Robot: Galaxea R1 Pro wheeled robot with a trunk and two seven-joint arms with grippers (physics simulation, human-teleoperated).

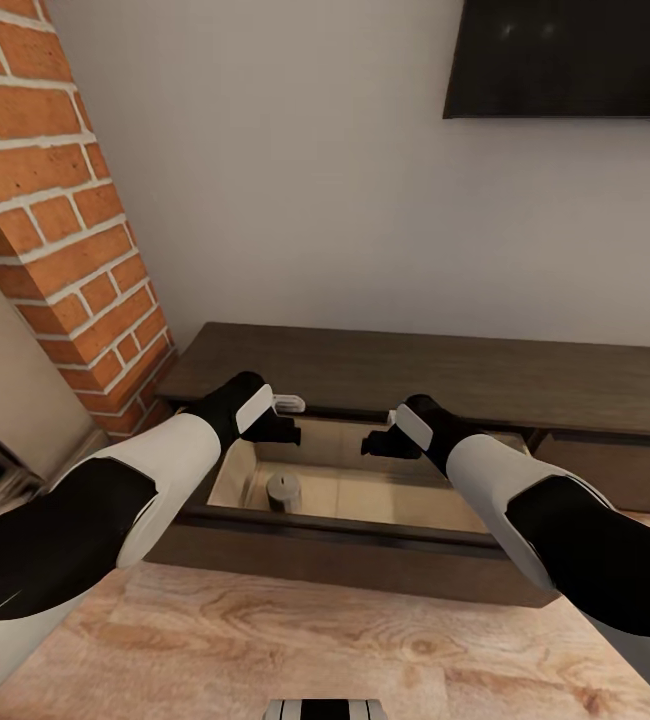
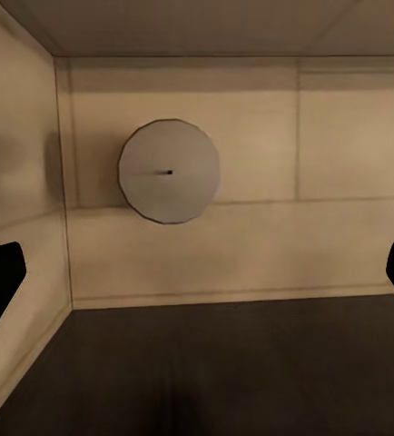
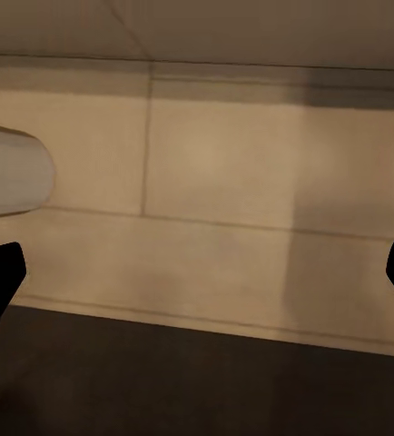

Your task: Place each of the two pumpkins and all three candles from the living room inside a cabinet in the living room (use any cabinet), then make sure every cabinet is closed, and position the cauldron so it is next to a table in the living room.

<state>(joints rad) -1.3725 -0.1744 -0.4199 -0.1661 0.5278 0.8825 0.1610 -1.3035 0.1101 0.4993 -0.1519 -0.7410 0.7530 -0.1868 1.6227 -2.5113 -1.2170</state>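
Below the wall screen (image 1: pixel 565 55), our cabinet (image 1: pixel 415 370) drawer holds one candle (image 1: pixel 283 489); both grippers, left (image 1: pixel 277 415) and right (image 1: pixel 380 440), hover spread and empty, so we fetch another next.

The pulled-out cabinet drawer (image 1: pixel 365 520) lies open upward; one grey candle (image 1: pixel 283 490) stands near its left wall, the pale floor rightward lying free for either claw.
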